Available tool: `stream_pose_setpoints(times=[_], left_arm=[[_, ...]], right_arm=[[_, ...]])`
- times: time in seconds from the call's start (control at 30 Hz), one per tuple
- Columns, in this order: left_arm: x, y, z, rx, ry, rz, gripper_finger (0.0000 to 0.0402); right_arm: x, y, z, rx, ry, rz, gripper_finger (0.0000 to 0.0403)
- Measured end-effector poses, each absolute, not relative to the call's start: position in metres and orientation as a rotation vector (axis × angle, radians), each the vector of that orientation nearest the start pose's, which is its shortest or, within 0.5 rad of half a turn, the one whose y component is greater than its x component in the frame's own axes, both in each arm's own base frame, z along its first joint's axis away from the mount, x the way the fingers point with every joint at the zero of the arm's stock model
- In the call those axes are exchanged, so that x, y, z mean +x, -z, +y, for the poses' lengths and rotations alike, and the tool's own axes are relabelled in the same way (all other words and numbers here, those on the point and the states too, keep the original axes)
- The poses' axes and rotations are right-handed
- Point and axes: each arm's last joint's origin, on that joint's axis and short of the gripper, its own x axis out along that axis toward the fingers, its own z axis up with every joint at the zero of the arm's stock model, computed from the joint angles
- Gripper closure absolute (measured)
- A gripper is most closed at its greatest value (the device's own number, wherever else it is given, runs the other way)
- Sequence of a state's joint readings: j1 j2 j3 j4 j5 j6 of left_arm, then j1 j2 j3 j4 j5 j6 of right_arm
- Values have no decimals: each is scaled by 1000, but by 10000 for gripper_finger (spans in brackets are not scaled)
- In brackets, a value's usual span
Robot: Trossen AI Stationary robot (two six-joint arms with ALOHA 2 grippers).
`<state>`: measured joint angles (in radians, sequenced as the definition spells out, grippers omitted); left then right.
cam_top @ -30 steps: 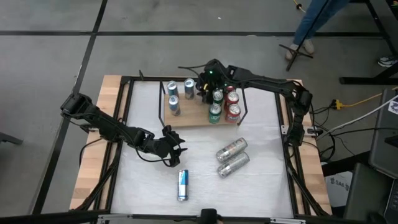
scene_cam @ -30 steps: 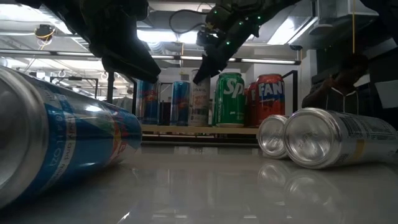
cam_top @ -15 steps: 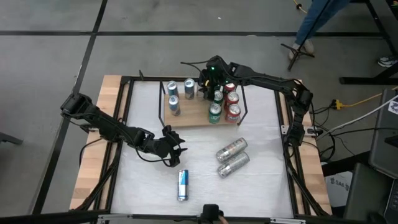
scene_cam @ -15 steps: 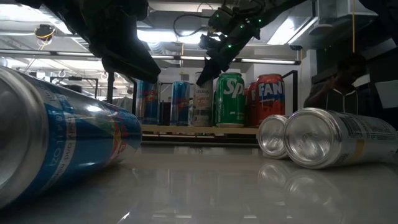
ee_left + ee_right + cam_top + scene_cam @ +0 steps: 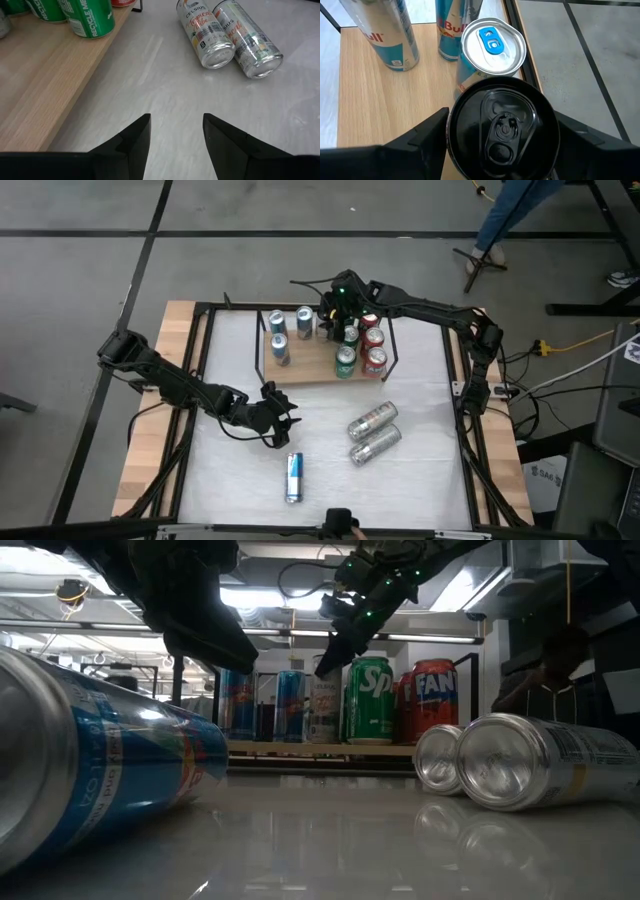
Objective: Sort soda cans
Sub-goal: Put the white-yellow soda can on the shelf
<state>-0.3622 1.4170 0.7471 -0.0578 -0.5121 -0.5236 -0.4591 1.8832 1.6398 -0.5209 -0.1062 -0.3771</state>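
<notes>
A silver-white soda can (image 5: 502, 135) with a black lid stands upright between the fingers of my right gripper (image 5: 502, 117), which is over the far part of the wooden board (image 5: 310, 372). On the board stand blue-and-silver cans (image 5: 279, 335), green cans (image 5: 345, 360) and red cans (image 5: 374, 360). One blue can (image 5: 293, 477) and two silver cans (image 5: 374, 432) lie on their sides on the white table. My left gripper (image 5: 287, 415) hovers open over the table's middle with nothing between its fingers (image 5: 135, 135). My right gripper holds the black-lidded can by its side wall just below the top rim (image 5: 451, 127), one finger on each of two opposite sides. The fingers come slanting down from the table's right. The can is upright; its own body hides its base, so whether it rests on the board cannot be told.
A blue-and-silver can (image 5: 492, 45) stands right behind the black-lidded one, with two more blue cans (image 5: 390, 35) beyond it on the board. A black frame (image 5: 395, 345) rims the board and the table. Bare white table lies between the board and the lying cans.
</notes>
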Motion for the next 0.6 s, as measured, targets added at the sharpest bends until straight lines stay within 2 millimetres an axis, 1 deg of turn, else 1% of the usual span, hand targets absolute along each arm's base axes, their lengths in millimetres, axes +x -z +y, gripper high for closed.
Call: stream_pose_setpoints(times=[0.2,0.6], left_arm=[[265,-197,-85,-196,-308,599,227],[265,-197,-85,-195,-308,599,227]], right_arm=[[381,-287,-185,-141,191,787,134],[381,-287,-185,-140,191,788,119]])
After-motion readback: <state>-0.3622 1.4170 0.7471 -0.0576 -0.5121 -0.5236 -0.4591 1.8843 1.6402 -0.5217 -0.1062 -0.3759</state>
